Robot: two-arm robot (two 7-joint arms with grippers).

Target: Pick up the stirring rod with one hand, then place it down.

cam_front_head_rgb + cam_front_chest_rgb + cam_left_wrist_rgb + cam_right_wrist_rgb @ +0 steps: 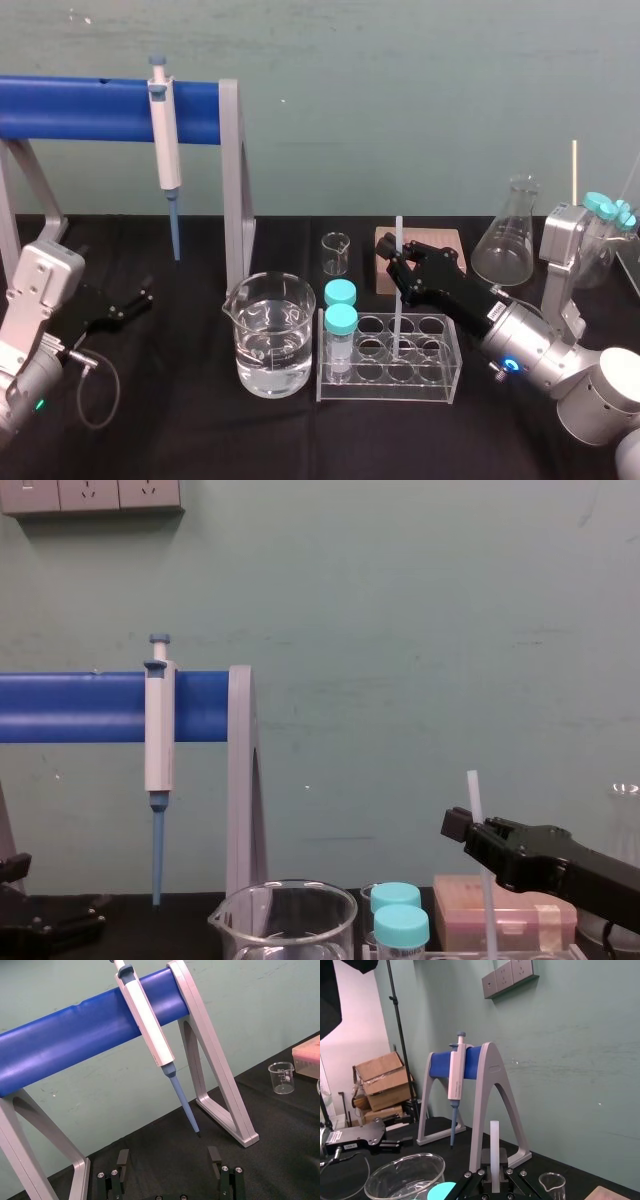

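The stirring rod [397, 300] is a thin translucent-white stick standing upright over the clear tube rack [445, 380]. Its lower end reaches down among the rack's wells. My right gripper [399, 268] comes in from the right and is shut on the rod a little above its middle. The right wrist view has the rod [494, 1152] rising straight up between the black fingers [482, 1172]. From the chest, the rod [478, 860] crosses the tip of the right gripper [462, 828]. My left gripper [138, 300] rests open on the black cloth at the far left, its fingers [123, 1158] spread wide apart.
A water-filled beaker [268, 335] stands left of the rack, with two teal-capped vials [340, 305] in the rack's left wells. Behind are a small beaker [335, 253], a pink box [430, 240] and a conical flask [505, 240]. A pipette [165, 140] hangs on the blue stand [90, 108].
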